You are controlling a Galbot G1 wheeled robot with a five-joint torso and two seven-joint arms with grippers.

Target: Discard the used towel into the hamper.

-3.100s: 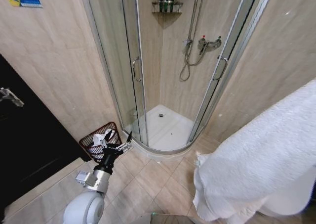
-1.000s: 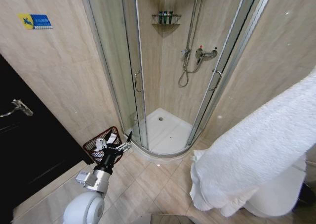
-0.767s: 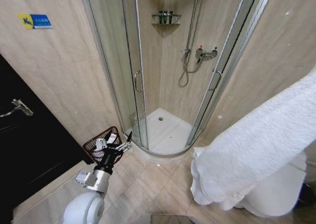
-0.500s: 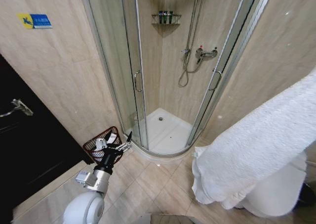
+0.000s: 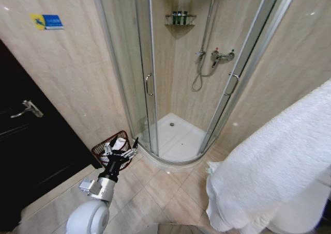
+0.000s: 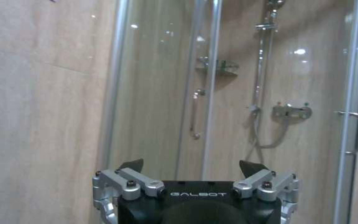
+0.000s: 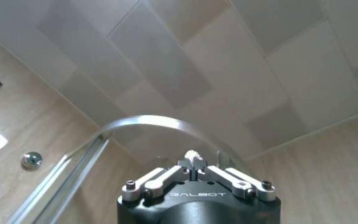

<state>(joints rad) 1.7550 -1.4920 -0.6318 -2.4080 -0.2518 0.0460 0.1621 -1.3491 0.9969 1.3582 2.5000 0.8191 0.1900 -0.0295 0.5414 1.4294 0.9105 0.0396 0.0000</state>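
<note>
The used towel (image 5: 279, 161) is large, white and fluffy, and hangs in the air at the right of the head view, hiding my right arm. In the right wrist view my right gripper (image 7: 195, 171) is shut on a tuft of the towel (image 7: 193, 157) and points up at the ceiling. The hamper (image 5: 100, 152), a small dark red-brown wire basket, stands on the floor against the wall left of the shower, with white items inside. My left gripper (image 5: 122, 152) hovers open just in front of the hamper's rim; the same left gripper (image 6: 193, 166) faces the shower glass, with nothing between its fingers.
A curved glass shower enclosure (image 5: 150, 84) with a white tray (image 5: 178, 138) fills the middle. A dark door (image 5: 31, 141) with a lever handle is at the left. Beige floor tiles (image 5: 155, 190) lie open between my left arm and the towel.
The whole picture has shifted slightly to the right, so the camera has turned. The towel sits a little lower in the picture. My left arm holds the same pose.
</note>
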